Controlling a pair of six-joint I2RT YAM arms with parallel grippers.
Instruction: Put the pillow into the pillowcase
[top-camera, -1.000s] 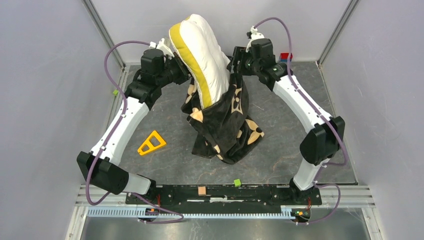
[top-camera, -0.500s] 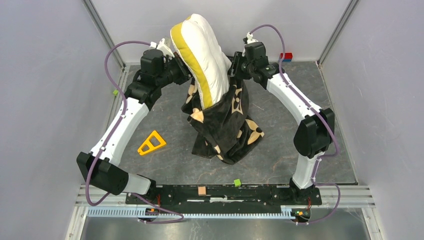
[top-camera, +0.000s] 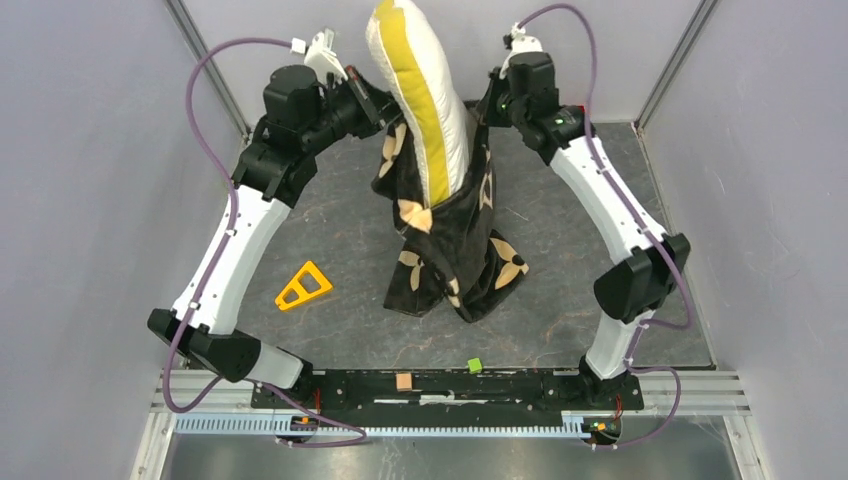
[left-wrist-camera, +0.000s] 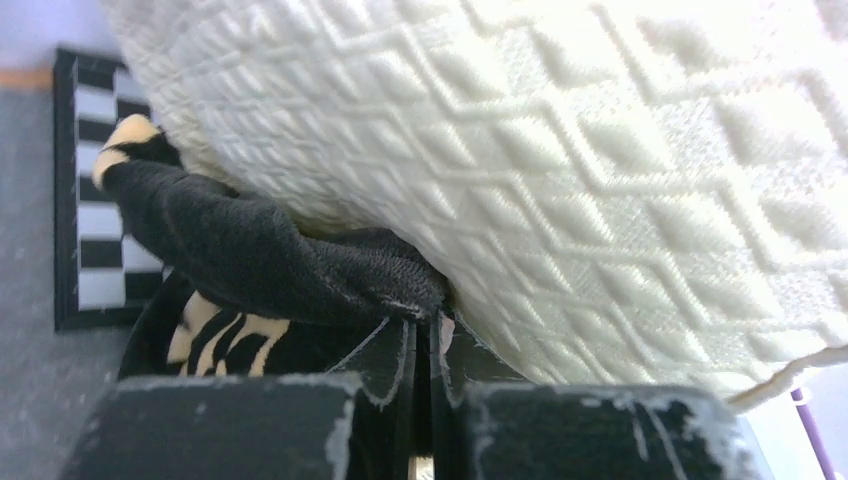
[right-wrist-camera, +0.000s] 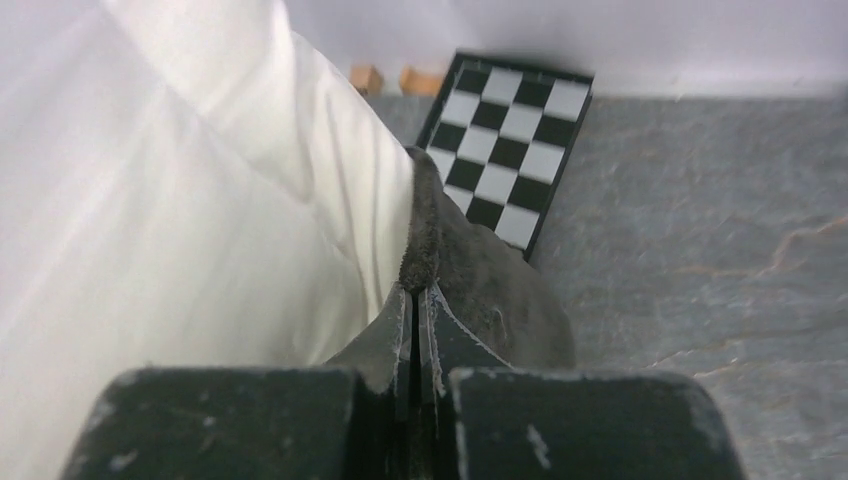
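Pillowcase (top-camera: 445, 250) rim clamped by left gripper (left-wrist-camera: 421, 326) and right gripper (right-wrist-camera: 413, 296); pillow (top-camera: 425, 110) upright between, seemingly half-sheathed.

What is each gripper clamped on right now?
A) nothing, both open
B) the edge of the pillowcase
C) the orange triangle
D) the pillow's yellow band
B: the left gripper and right gripper each pinch a fold of the pillowcase, right beside the pillow.
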